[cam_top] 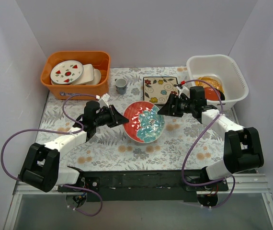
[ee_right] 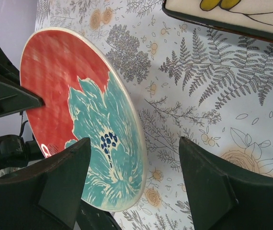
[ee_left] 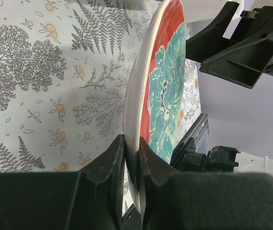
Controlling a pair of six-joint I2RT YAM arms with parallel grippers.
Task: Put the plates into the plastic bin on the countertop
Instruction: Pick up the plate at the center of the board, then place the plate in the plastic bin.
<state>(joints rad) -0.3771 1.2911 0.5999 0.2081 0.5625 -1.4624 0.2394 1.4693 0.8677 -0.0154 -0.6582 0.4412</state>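
The red-and-teal round plate [cam_top: 144, 122] is tilted above the countertop [cam_top: 108, 148]. My left gripper [cam_top: 122, 120] is shut on its left rim; in the left wrist view the pads [ee_left: 132, 158] pinch the plate [ee_left: 163, 81] edge-on. My right gripper [cam_top: 163, 109] is open at the plate's right rim. In the right wrist view its fingers [ee_right: 134, 148] straddle the rim of the plate [ee_right: 84, 120] without touching. The white plastic bin [cam_top: 215, 57] at back right holds a yellow plate [cam_top: 207, 82] and a red-orange one. A cream square floral plate [cam_top: 160, 88] lies behind the held plate.
An orange bin [cam_top: 74, 72] at back left holds white round plates with red and green marks. A small light grey cup [cam_top: 121, 86] stands between it and the square plate. White walls close in the left, right and back sides.
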